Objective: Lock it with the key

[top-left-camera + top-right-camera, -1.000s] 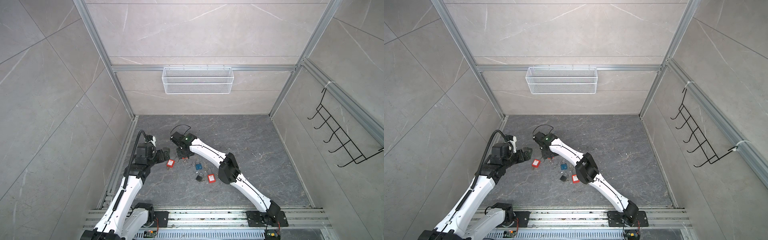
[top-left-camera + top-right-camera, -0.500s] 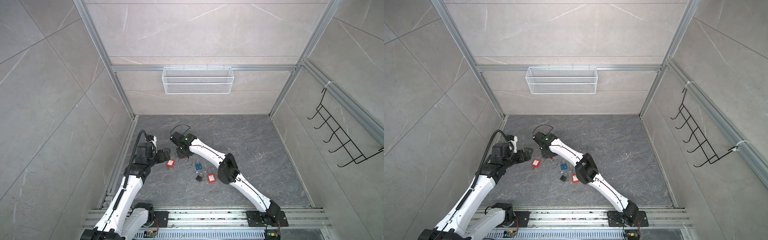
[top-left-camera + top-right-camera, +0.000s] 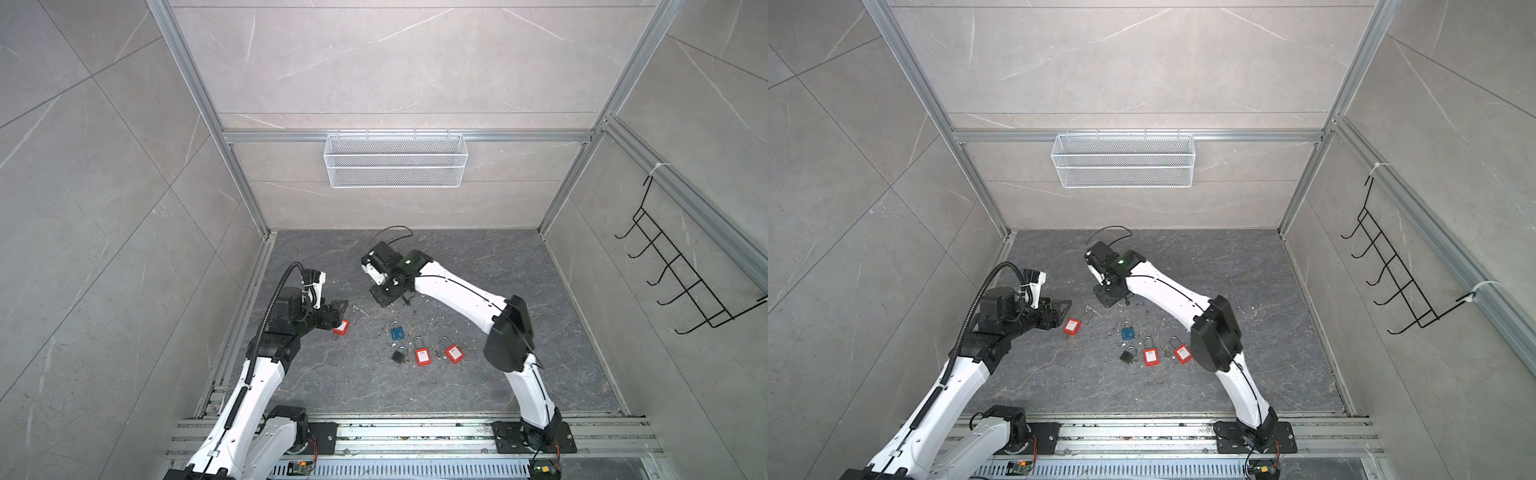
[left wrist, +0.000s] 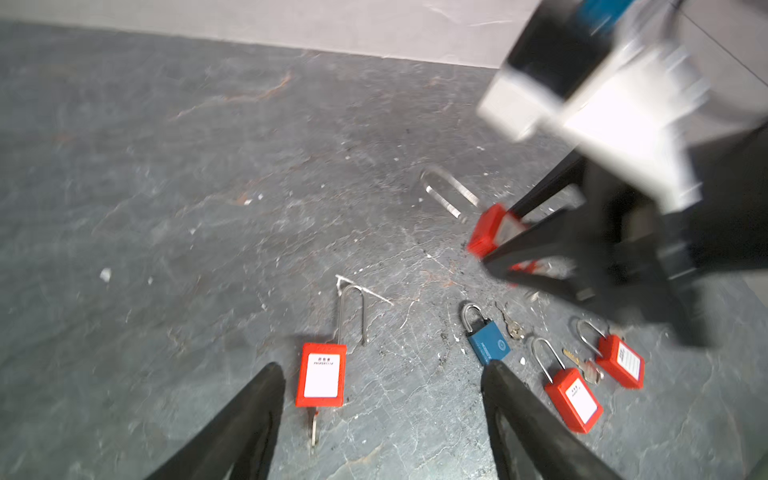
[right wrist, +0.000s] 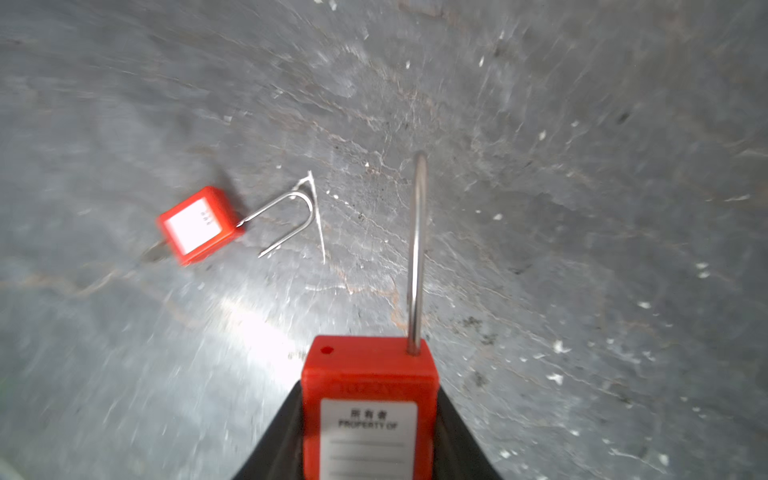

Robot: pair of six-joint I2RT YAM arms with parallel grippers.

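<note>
1. The held red padlock [image 5: 370, 407] runs off the right wrist picture's edge, so the lower lines of its label are lost.
2. The right gripper [image 4: 498, 237] is smeared with blur in the left wrist view.
3. The key [image 4: 314, 428] under the floor padlock [image 4: 321, 374] is too blurred to make out.

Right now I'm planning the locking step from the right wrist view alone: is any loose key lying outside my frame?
Observer: Yes, a small loose metal key lies beside a blue padlock.
Operator: Where is the left arm while my right gripper grips this red plastic padlock?
Observer: The left gripper is open, poised at the other red padlock, the one with a key in its base.
Operator: Any more locks?
Observer: A small black padlock lies by the blue one, nearer the arm bases.
</note>
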